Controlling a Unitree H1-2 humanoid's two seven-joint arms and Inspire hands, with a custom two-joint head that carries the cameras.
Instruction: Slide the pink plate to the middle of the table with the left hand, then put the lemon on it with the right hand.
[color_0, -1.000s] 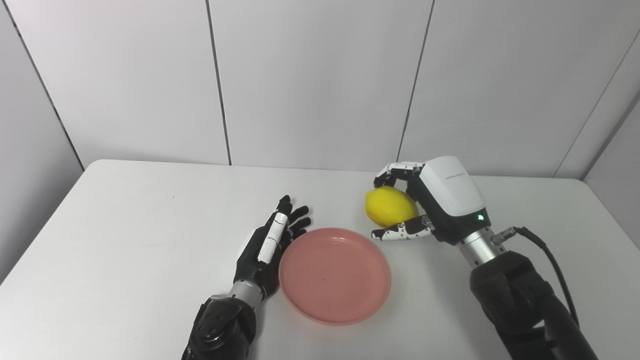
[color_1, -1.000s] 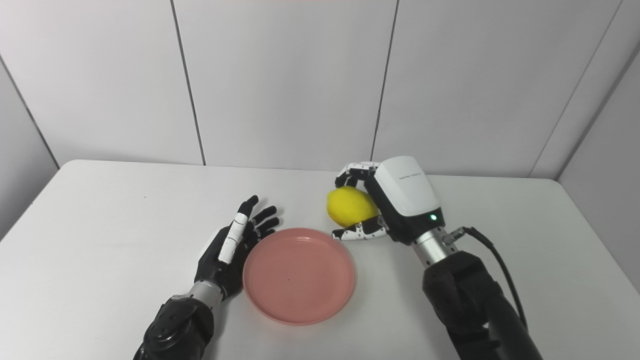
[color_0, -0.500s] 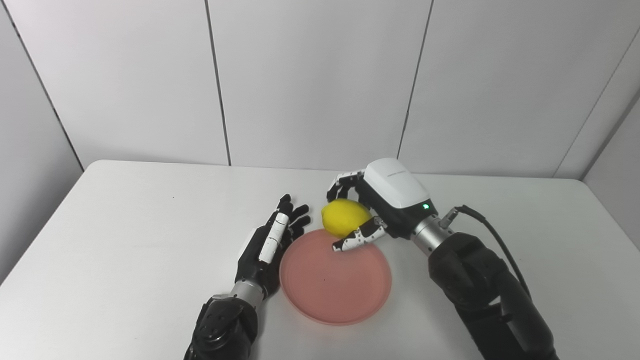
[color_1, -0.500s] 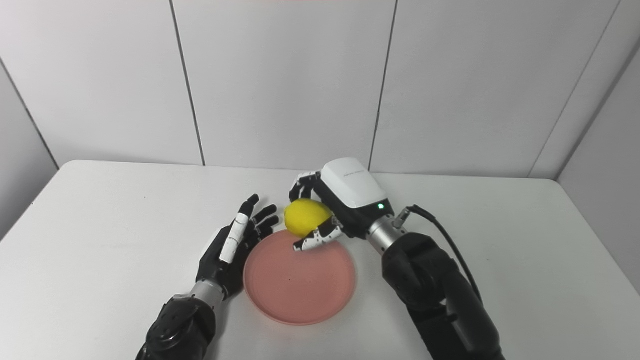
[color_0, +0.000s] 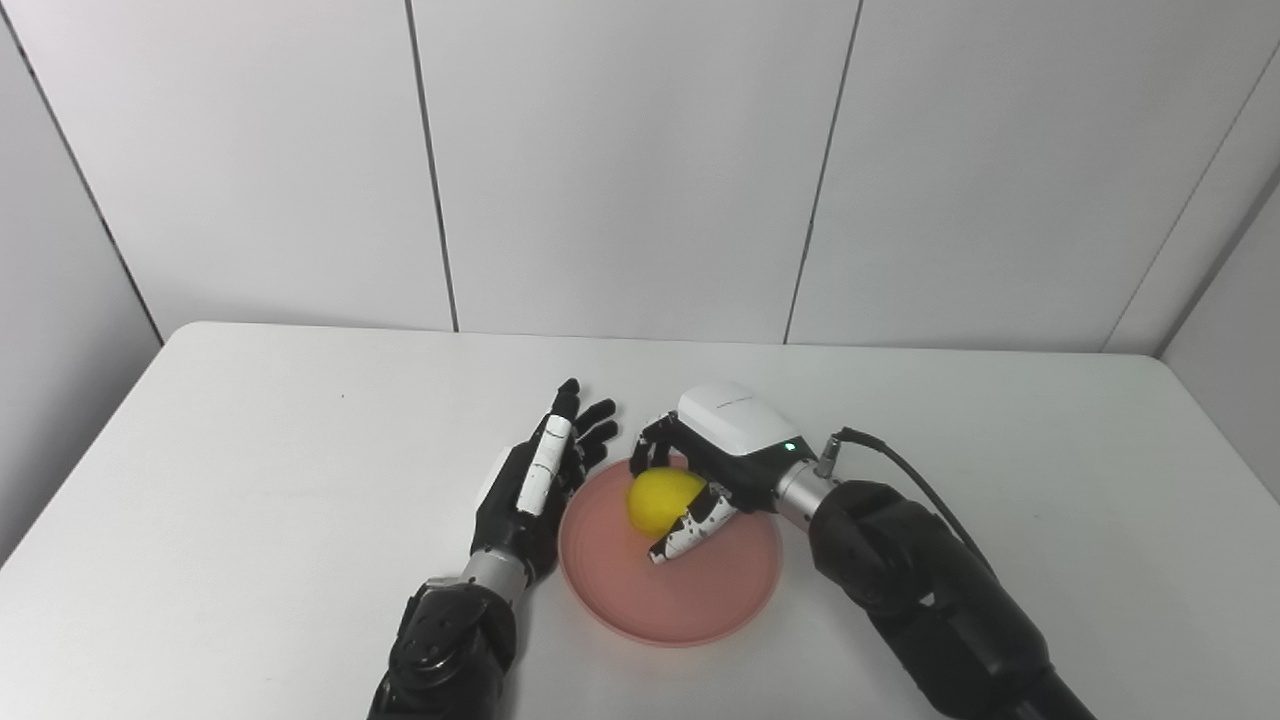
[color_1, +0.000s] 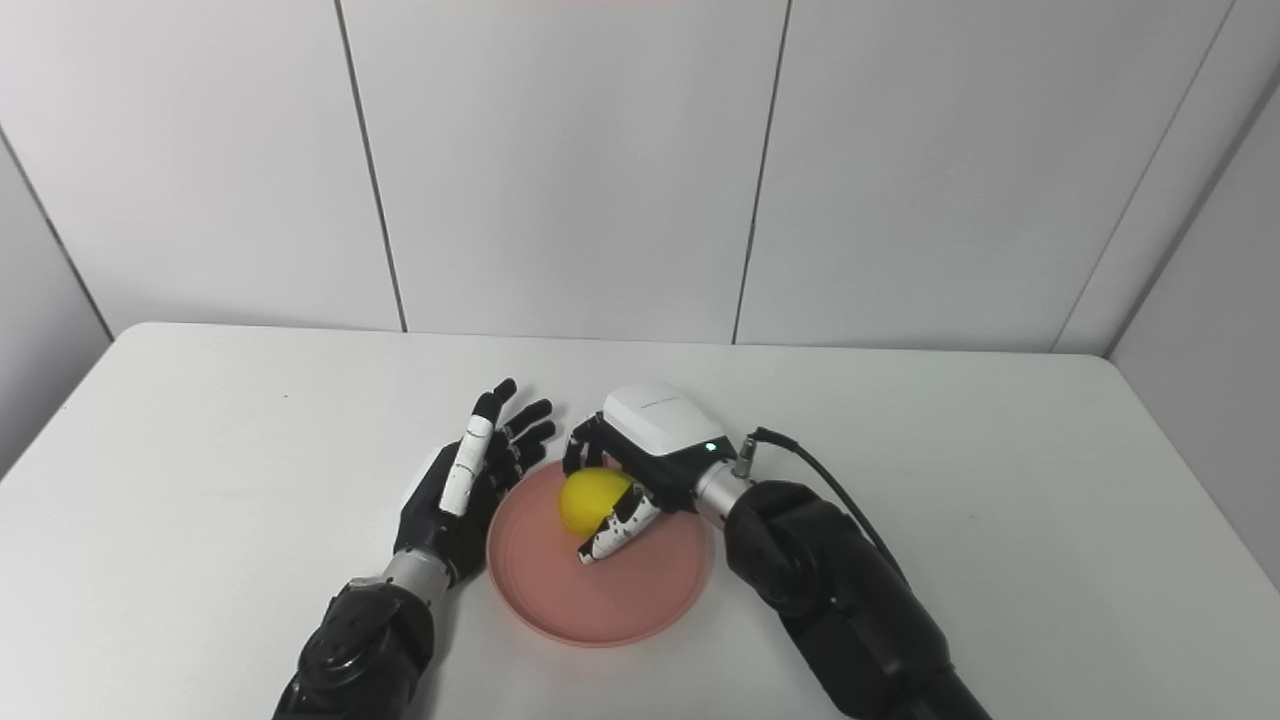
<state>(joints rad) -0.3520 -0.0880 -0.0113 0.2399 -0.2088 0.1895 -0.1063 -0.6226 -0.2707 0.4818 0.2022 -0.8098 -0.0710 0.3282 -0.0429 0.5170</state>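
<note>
The pink plate (color_0: 690, 610) lies near the middle of the white table. A yellow lemon (color_0: 660, 497) sits low over the plate's far half, wrapped by my right hand (color_0: 720, 455), whose fingers and thumb are closed around it. Whether the lemon touches the plate I cannot tell. My left hand (color_0: 535, 485) is held open and upright on its edge just above the table by the plate's left rim, fingers spread and pointing away from me. In the right eye view the lemon (color_1: 588, 497) and plate (color_1: 560, 600) show the same way.
The white table (color_0: 250, 480) stretches wide on both sides, backed by a grey panelled wall. A black cable (color_0: 920, 480) runs from my right wrist over the forearm.
My right hand has carried the lemon from right of the plate leftward and down onto the plate's far half. The left hand has stayed put by the rim.
</note>
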